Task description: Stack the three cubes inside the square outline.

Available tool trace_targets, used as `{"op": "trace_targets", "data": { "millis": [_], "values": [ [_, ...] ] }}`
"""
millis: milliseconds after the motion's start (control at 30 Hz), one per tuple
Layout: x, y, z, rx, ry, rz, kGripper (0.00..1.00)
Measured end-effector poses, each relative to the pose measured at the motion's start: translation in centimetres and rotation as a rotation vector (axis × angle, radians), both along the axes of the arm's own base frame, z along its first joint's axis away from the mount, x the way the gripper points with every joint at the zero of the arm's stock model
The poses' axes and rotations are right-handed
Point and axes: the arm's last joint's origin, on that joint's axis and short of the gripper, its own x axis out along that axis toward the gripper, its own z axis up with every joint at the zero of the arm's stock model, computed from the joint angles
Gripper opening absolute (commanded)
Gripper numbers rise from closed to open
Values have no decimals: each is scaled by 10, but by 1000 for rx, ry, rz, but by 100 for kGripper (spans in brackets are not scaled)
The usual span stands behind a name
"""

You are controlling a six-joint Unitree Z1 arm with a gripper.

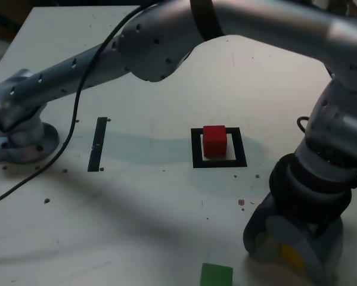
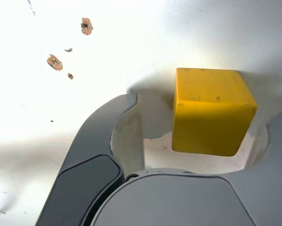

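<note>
A gripper (image 2: 197,136) is straddling the yellow cube (image 2: 211,113), jaws parted, apparently for a grasp, while the red cube (image 1: 214,142) is sitting inside the square outline (image 1: 196,156), presumably as the stack's base.

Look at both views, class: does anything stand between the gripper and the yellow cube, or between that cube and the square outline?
Nothing visible stands between the open gripper and the yellow cube, or on the table towards the outline. Inside it sits the red cube.
</note>
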Motion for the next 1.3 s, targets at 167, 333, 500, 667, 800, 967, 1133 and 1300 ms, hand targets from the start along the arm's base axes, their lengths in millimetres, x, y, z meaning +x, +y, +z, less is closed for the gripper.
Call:
{"op": "trace_targets", "data": {
  "millis": [167,333,500,667,800,967,1133,1300],
  "values": [
    [0,0,-1,9,-3,0,45],
    [1,1,-1,23,-8,0,31],
    [0,1,-2,28,-6,-1,29],
    [0,2,-4,33,0,-1,29],
    [-2,3,-5,47,9,-2,29],
    [-13,11,6,94,13,10,29],
    [-30,30,39,134,-19,75,29],
    [-44,55,62,157,-26,172,29]
  ]
}}
